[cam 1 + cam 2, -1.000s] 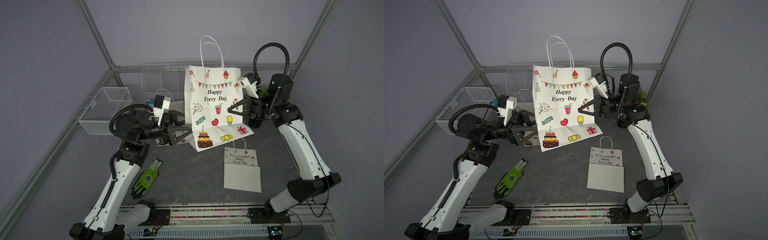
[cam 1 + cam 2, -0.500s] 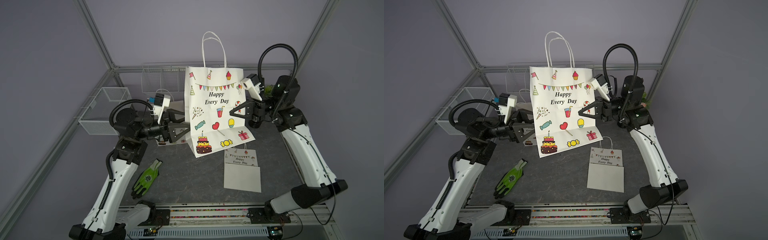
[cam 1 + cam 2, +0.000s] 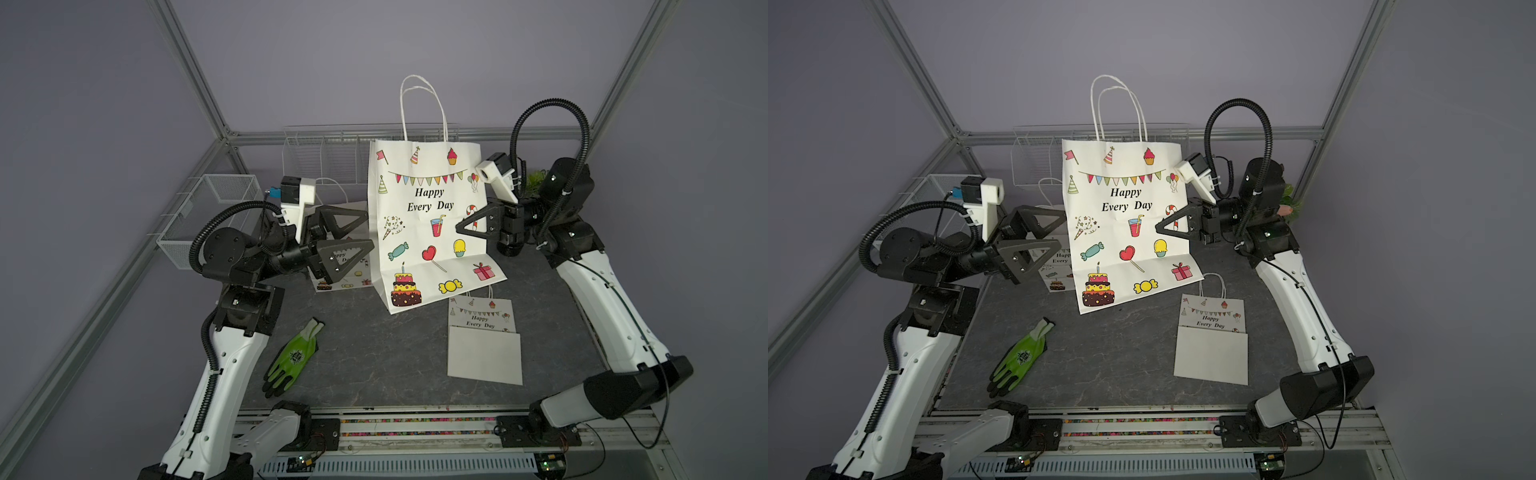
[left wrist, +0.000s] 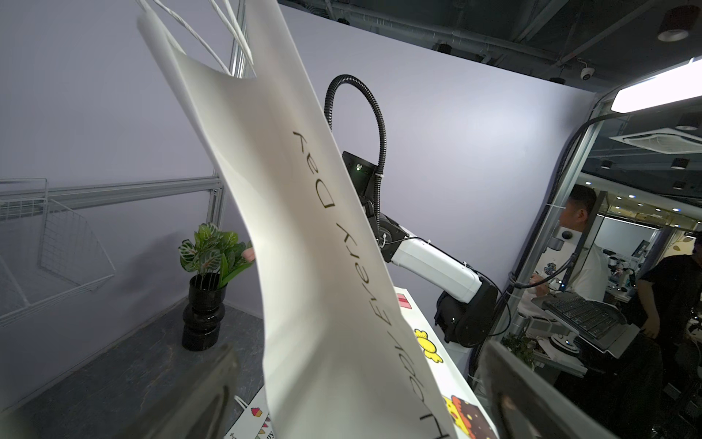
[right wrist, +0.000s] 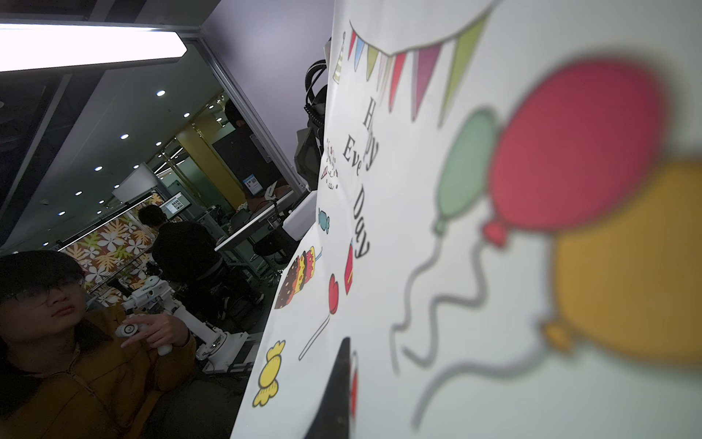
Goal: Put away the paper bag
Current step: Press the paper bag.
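The upright paper bag [image 3: 428, 224] hangs like a wall above the middle of the desk [image 3: 374, 353], closing the straight way between the left hand [image 3: 369, 231] and the right hand [image 3: 459, 227]. The left hand's wide jaws straddle its left edge; the right hand pinches its right edge. Behind it, a wire rack [image 3: 328, 162] lines the back and a potted plant [image 3: 534, 180] fills the back right corner. In front, bare desk lies open between the green glove [image 3: 293, 359] and the small flat bag [image 3: 484, 345]; another small bag [image 3: 345, 270] lies beneath the left hand
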Tool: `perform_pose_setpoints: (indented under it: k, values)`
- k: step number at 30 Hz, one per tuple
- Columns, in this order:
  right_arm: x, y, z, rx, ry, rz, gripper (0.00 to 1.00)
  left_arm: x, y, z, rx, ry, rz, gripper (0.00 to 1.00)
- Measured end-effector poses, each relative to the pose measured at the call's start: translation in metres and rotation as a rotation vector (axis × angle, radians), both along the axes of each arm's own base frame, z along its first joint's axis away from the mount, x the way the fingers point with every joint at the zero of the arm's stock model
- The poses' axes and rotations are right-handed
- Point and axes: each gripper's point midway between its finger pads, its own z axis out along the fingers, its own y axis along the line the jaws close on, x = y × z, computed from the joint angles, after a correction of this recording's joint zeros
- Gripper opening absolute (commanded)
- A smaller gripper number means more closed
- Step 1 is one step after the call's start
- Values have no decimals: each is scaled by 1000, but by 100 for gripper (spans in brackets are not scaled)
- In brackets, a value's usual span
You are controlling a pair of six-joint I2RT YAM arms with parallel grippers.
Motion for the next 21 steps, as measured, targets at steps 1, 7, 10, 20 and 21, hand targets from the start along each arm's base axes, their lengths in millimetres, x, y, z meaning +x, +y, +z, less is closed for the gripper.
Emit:
perform_pose_setpoints:
  k: [1,7,10,20,21]
  values:
    - [0,0,0,-1,2,0,7,1,-1,0,0,6,-5,100]
    - [2,1,-1,-5,16,-2,7,9,-18,-7,30,67,-52,100]
    - [4,1,-3,-7,23,-5,7,14,-22,-15,49,103,-54,100]
    - [28,3,-6,-39,13,-148,7,15,-27,-29,85,131,-55,73]
    - [28,3,-9,-47,14,-156,7,16,-28,-31,90,136,-52,68]
